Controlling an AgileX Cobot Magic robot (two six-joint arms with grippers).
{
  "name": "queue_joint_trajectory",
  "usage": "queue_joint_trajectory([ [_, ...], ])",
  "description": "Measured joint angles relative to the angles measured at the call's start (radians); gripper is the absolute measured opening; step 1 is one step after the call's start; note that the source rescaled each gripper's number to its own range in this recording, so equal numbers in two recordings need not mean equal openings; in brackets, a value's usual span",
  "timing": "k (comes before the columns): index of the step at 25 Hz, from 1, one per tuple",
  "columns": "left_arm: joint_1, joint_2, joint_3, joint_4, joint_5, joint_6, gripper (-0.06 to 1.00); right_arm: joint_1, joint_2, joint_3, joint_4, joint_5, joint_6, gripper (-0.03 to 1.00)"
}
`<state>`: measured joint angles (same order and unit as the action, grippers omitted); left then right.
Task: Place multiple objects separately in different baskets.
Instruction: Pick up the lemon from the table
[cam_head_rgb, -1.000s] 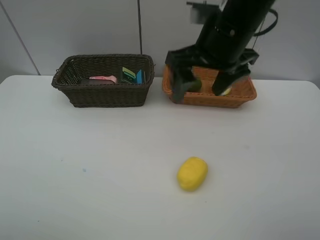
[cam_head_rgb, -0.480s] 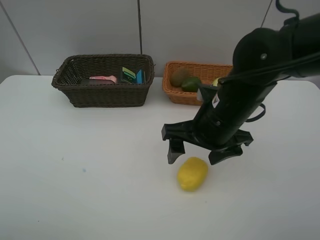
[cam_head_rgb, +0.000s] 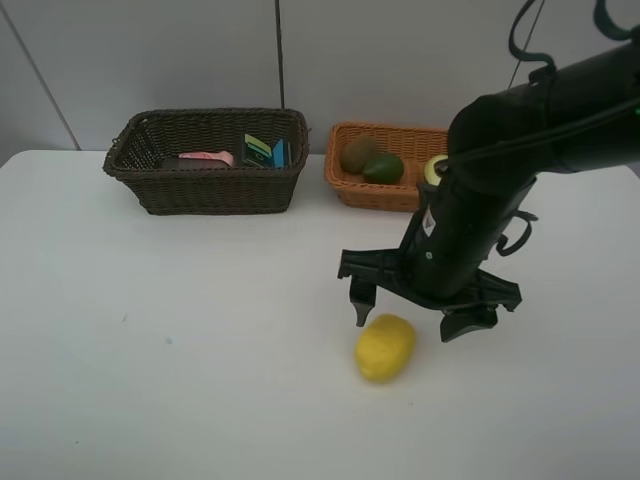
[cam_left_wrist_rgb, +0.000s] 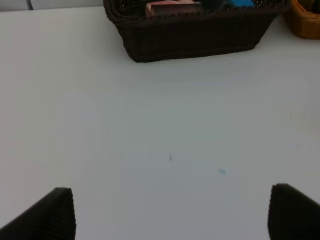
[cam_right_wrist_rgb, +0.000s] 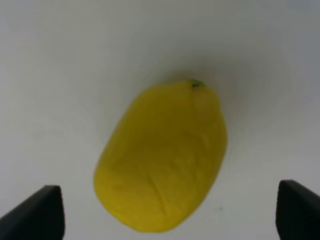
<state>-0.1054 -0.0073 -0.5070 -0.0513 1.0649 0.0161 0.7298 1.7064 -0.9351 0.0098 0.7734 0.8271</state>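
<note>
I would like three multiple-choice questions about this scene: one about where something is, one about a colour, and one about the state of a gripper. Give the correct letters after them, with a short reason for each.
1. Where is the yellow lemon?
A. in the dark brown basket
B. on the white table
C. in the orange-tan basket

2. What colour is the basket that holds the brown kiwi?
A. orange-tan
B. dark brown
C. white

3. How is the right gripper?
A. shut on the lemon
B. shut and empty
C. open above the lemon

Answers:
1 B: the lemon lies on the bare white table, outside both the dark brown basket and the other one.
2 A: the kiwi sits in the orange-tan basket, next to the green round fruit.
3 C: in the right wrist view the fingertips stand wide apart on either side of the lemon, not touching it.
</note>
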Motion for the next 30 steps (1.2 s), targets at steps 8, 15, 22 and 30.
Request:
queue_joint_trajectory([
  [8, 0.0, 0.0, 0.0, 0.0, 0.0, 0.0, 1.0, 0.0, 0.066, 0.0, 0.167, -0.066, 0.028, 1.0],
  [15, 0.0, 0.0, 0.0, 0.0, 0.0, 0.0, 1.0, 0.0, 0.116, 0.0, 0.211, -0.071, 0.028, 1.0],
  [22, 0.0, 0.0, 0.0, 0.0, 0.0, 0.0, 1.0, -0.001, 0.177, 0.0, 0.219, -0.088, 0.028, 1.0],
  [30, 0.0, 0.0, 0.0, 0.0, 0.0, 0.0, 1.0, -0.001, 0.214, 0.0, 0.219, -0.101, 0.028, 0.87],
])
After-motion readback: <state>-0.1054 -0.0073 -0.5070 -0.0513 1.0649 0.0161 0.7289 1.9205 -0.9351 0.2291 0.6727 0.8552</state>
